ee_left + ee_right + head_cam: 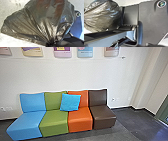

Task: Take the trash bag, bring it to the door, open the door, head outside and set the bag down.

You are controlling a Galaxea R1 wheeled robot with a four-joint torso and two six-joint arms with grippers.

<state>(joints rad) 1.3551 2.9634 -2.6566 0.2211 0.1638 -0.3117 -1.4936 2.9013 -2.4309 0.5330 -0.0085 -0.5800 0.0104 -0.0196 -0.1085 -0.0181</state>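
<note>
In the left wrist view, the dark, see-through trash bag [37, 22] spreads out with reddish contents showing through. Its folds run together at my left gripper [51, 44], which is shut on the gathered neck. The same trash bag [101, 16] appears in the right wrist view, beside the robot's dark base plate and apart from the jointed bar. How my right gripper stands cannot be made out.
A row of blue, green, orange and brown seats [53, 123] stands against the white wall [57, 74], with a blue cushion [70, 102] on it. Dark floor [135, 122] runs to the right, towards a green-edged frame [163, 108] at the picture's edge.
</note>
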